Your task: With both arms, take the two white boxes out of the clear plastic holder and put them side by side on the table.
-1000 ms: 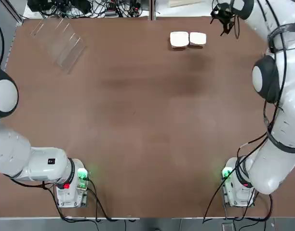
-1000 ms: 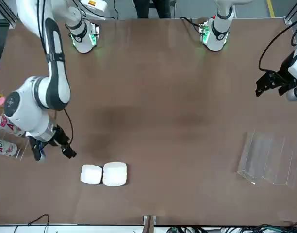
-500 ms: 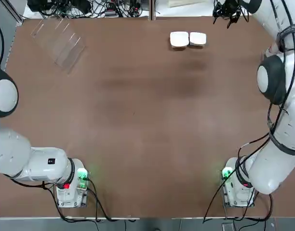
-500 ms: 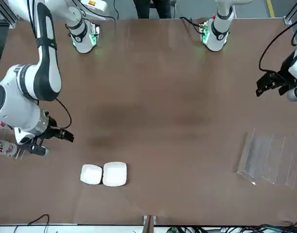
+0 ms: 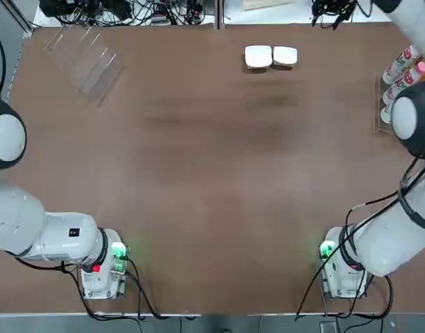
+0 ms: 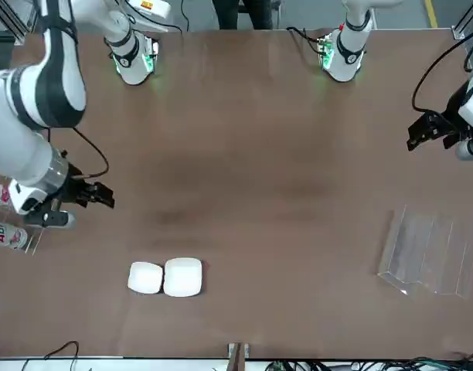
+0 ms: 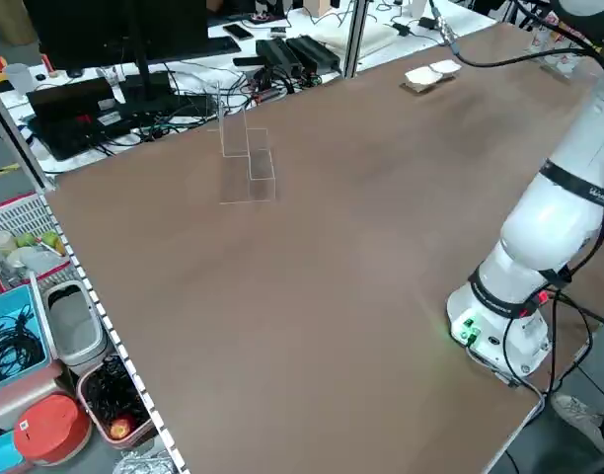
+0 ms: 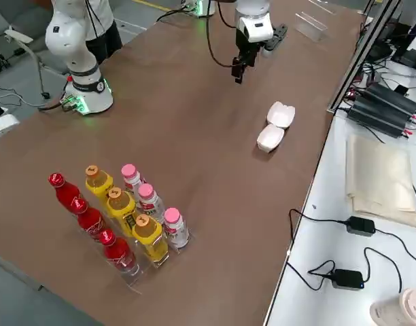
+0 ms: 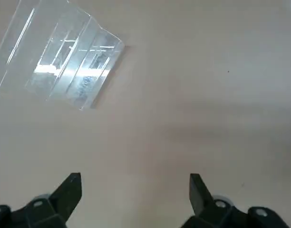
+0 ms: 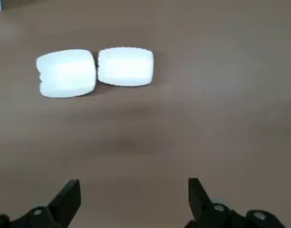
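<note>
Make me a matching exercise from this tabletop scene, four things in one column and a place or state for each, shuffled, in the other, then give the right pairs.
Things:
1. two white boxes
2. clear plastic holder
3. left end effector
4. bottle rack

Places or states:
A. empty, at the table's far left corner in the top view
B. open, holding nothing, hanging above the table
C. side by side on the table near its far edge
D. filled with red, yellow and pink-capped bottles at the robot's right

Pairs: 1-C, 2-A, 3-B, 4-D
</note>
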Robot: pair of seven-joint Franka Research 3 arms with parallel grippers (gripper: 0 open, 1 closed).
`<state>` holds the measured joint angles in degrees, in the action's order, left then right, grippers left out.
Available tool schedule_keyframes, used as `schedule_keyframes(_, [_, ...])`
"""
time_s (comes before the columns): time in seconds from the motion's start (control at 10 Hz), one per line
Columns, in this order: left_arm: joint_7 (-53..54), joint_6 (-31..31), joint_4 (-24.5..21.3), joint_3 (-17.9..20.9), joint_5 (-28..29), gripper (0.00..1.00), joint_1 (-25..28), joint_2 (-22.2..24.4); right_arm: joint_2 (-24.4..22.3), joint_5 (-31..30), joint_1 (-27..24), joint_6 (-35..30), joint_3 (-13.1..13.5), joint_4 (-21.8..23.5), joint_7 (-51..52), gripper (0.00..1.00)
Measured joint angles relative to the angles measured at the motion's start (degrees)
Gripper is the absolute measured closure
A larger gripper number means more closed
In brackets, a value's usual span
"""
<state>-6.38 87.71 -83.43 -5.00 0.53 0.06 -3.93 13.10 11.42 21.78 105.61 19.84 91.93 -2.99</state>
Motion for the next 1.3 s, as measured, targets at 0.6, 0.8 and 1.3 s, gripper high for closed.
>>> schedule_keyframes(0.6, [0.0,-0.2,0.0,0.0,0.0,0.0,0.0,0.0,-10.2,-7.1,-16.4,-11.3,-9.2,0.1,5.9,0.0])
schedule_keyframes(0.8, [0.0,-0.2,0.0,0.0,0.0,0.0,0.1,0.0,-10.2,-7.9,-18.0,-11.1,-9.4,-0.2,6.2,0.0])
schedule_keyframes(1.3, [0.0,-0.2,-0.3,0.0,0.0,0.0,0.1,0.0,-9.7,-8.0,-18.9,-11.2,-10.3,0.3,5.6,0.0])
